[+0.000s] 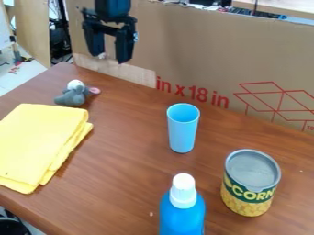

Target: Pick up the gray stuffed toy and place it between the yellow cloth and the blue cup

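Observation:
The gripper (110,58) hangs at the upper left, in the air above the table's far edge, its two fingers spread with nothing between them. Below it and a little left, a grey plush mouse (73,94) with a pink ear lies on the table. A folded yellow cloth (40,142) lies at the left. An upright light blue cup (182,128) stands near the middle. To its lower right is a corn can (250,183) with a grey top. A blue bottle (182,213) with a white cap stands at the bottom edge.
The brown wooden table (122,170) has its left edge running down to the lower left. A tall cardboard panel (202,50) with red print stands along the table's far side, behind the gripper. Cables and other items lie beyond it.

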`<state>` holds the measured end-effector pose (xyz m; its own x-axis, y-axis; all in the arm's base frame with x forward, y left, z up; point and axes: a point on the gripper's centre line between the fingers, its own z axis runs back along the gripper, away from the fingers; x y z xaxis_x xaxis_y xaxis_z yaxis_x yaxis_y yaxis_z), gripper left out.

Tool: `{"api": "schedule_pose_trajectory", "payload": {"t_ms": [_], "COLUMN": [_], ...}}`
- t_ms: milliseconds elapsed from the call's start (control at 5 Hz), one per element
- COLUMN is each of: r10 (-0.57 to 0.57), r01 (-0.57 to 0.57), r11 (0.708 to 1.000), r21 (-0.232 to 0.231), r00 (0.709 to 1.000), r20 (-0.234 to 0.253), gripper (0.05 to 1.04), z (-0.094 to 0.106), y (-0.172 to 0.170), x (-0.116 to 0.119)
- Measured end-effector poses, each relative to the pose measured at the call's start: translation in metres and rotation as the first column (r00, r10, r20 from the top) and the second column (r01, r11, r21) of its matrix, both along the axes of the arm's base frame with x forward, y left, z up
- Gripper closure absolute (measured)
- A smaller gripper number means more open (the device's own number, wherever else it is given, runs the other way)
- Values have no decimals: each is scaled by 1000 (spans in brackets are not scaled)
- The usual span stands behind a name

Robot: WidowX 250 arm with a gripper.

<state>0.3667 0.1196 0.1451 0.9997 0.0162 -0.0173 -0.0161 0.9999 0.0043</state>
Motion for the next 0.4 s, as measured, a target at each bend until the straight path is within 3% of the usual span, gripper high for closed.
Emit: {"api": "schedule_pose_trajectory", "payload": {"t_ms": [200,400], "r10": [50,116], "r01": [-48,-106], "r11": [998,990], "r21": [29,98], "r00": [997,988], "r20": [-56,-105], "gripper": [75,75], "z": [-19,-28], "y": [18,35], "x": [7,5]}}
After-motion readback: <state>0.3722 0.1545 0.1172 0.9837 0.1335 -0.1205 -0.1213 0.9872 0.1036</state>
